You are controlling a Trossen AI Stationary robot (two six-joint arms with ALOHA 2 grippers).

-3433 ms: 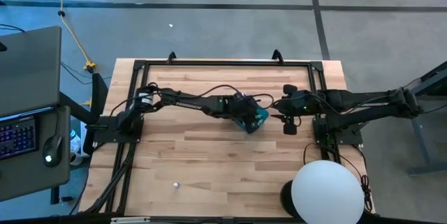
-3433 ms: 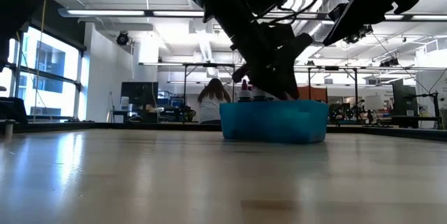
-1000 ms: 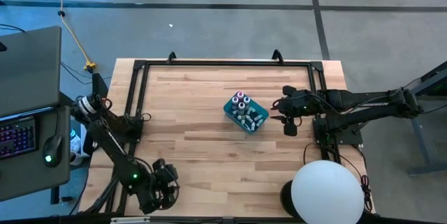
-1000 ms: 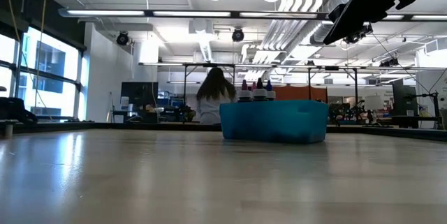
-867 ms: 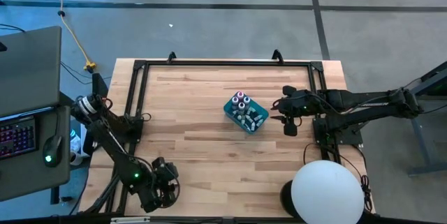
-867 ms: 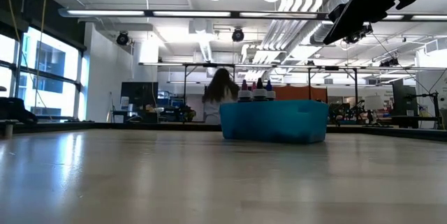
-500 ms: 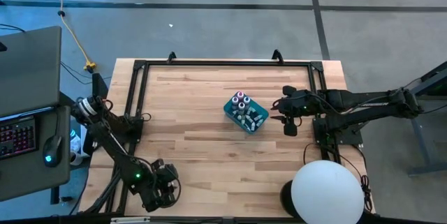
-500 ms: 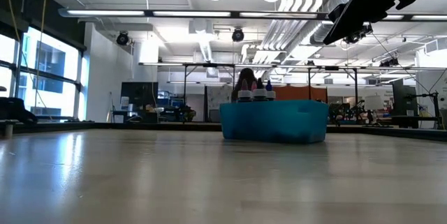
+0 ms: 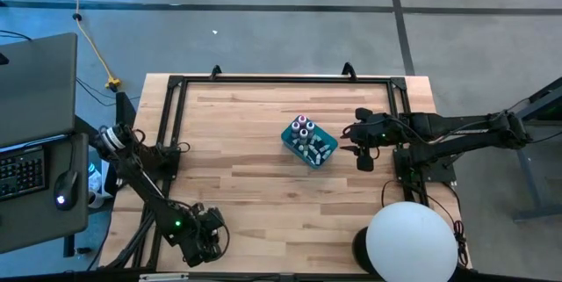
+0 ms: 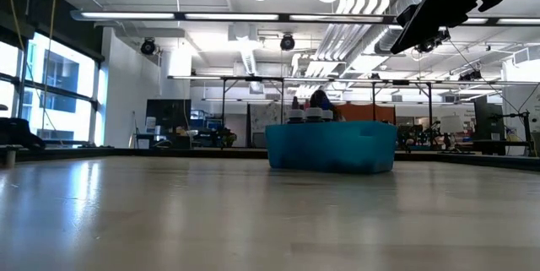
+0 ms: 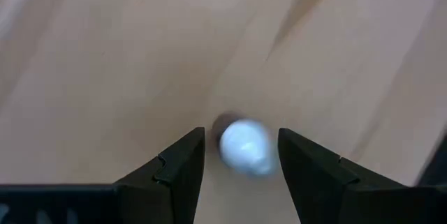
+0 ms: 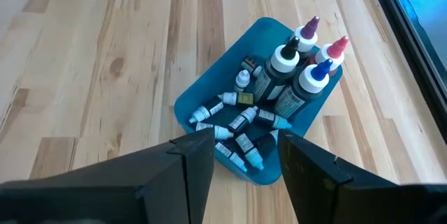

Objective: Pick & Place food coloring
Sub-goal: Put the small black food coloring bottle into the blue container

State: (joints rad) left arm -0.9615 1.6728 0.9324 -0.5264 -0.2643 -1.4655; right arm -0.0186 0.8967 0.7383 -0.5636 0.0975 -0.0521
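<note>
A small whitish food coloring bottle [image 11: 244,146] lies on the wood near the table's front left. My left gripper [image 11: 241,137] points steeply down over it, open, one finger on either side with a gap to each. In the high view the left gripper [image 9: 207,238] hides the bottle. Other food coloring bottles [image 12: 272,105], larger ones with pink, blue and dark tops and several small whitish ones, stand and lie in the teal box [image 12: 227,70] at mid-table [image 9: 327,153]. My right gripper [image 12: 244,158] hangs open in the air to the right of the box [image 9: 363,152].
A black frame [image 9: 263,80] runs along the table's far and side edges. A white round lamp shade [image 9: 411,242] covers the front right corner. Bare wood lies between the box and the left gripper. In the low view the box [image 10: 331,146] stands alone on the table.
My left gripper has sunk a little toward the table at the front left and its wrist has turned; its fingers are a little wider apart than before. In the room behind the table a person has walked to the right, behind the box.
</note>
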